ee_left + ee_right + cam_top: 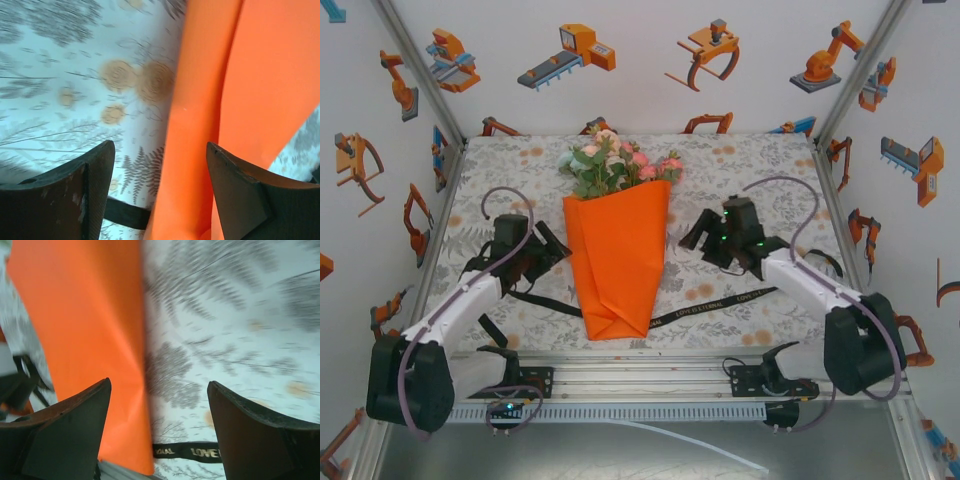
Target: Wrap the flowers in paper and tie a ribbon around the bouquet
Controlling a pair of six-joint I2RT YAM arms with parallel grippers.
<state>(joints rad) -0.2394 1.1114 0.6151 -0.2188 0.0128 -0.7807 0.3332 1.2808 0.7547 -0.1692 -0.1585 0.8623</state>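
Two tools, both released and empty: the left tool (552, 250) sits just beside the cone's left edge and the right tool (692, 235) just beside its right edge, jaws parted with nothing between them.

One ribbon (720, 305), black with pale lettering, lies flat on the worktop (750, 170). It runs beneath the cone's lower part, with an end free on either side. Judged limp, thin and slippery; best taken at a free end, clear of the paper.

One paper (618, 260), orange, folded into a cone with its point toward the arms. Judged light, easily creased and apt to spring open; hold low, on the overlapping fold.

One bunch of flowers (615, 165) in pink, white and peach fills the far mouth of the bouquet. Soft and fragile; avoid pinching.
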